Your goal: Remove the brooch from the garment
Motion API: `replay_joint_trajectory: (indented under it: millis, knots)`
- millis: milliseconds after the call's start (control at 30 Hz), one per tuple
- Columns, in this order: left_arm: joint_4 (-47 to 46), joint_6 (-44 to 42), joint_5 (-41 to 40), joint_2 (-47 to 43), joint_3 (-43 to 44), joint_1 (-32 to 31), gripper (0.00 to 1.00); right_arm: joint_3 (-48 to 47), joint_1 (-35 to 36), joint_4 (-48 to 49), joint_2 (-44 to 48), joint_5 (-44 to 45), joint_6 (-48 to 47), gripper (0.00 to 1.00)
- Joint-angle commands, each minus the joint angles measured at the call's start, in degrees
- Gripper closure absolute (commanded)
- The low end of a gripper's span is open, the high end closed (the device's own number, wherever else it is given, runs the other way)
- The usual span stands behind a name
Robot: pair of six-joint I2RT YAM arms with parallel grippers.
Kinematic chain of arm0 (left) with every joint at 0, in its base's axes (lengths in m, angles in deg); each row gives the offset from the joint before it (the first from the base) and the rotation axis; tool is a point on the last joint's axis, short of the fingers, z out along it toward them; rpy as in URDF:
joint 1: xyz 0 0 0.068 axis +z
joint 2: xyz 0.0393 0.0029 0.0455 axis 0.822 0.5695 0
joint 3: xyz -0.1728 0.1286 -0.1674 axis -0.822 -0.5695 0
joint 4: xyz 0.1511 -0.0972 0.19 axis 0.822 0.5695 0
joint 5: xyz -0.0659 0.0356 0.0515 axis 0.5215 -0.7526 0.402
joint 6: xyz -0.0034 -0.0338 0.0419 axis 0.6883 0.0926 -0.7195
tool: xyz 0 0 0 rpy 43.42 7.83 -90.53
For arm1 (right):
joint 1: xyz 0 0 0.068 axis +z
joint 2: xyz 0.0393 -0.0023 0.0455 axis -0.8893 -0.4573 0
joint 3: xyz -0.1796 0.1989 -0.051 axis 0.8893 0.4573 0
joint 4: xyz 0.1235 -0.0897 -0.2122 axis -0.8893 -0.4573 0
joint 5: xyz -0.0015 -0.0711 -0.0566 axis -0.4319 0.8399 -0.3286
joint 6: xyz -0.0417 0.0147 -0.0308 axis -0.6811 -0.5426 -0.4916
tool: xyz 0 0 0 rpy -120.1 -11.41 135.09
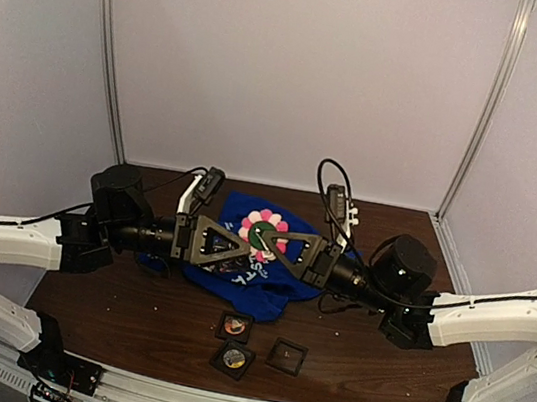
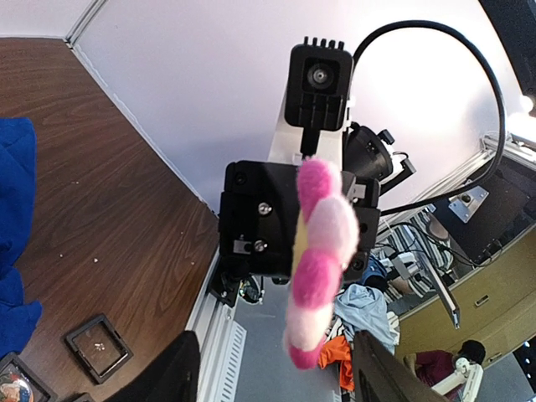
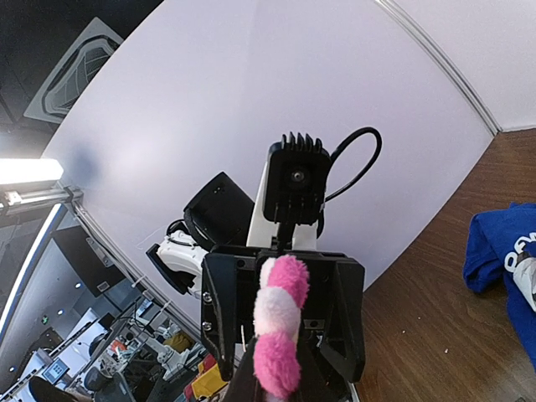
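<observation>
table (image 1: 384,309): dark wood | black square trays (image 1: 234,359): three, clustered near front edge | walls (image 1: 299,64): white

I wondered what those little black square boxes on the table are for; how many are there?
3 boxes: one just in front of the blue T-shirt, one nearer the arm bases, one to their right. The arms may hide more.

Brooch (image 1: 264,231) pink-white petals, green centre; garment (image 1: 198,280) royal blue, white lettering.
</observation>
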Motion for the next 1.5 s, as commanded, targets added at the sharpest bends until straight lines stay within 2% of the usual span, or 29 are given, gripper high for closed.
replay_joint_trajectory:
  millis: [0, 200, 300, 900, 1100, 1200, 1467]
  knots:
    - [-8.0, 2.9, -0.5, 1.5, 1.6, -0.3, 0.43, -1.2, 0.3, 1.7, -1.1, 0.3, 0.3, 1.00]
    - [-8.5, 3.8, -1.5, 2.4, 1.7, -0.3, 0.64, -1.3, 0.3, 1.5, -1.1, -0.1, 0.3, 1.00]
    - [-8.6, 4.0, -1.7, 2.6, 1.9, -0.3, 0.71, -1.4, 0.3, 1.7, -1.2, -0.2, 0.3, 1.00]
    - [-9.9, 5.3, -1.0, 3.9, 2.4, -0.3, 0.80, -1.3, 0.3, 1.2, -1.5, -0.3, 0.2, 1.00]
    - [-11.3, 5.9, -0.8, 4.3, 1.9, -0.3, 0.98, -1.4, 0.2, 0.8, -1.5, -0.3, 0.0, 1.00]
    - [-12.1, 6.4, -0.8, 4.3, 1.5, -0.3, 1.00, -1.3, 0.2, 0.3, -1.2, -0.2, -0.2, 1.00]
    - [-13.6, 7.7, -1.2, 3.9, 0.1, -0.3, 1.00, -0.1, 0.3, -4.1, 2.8, 0.7, -3.9, 0.65]
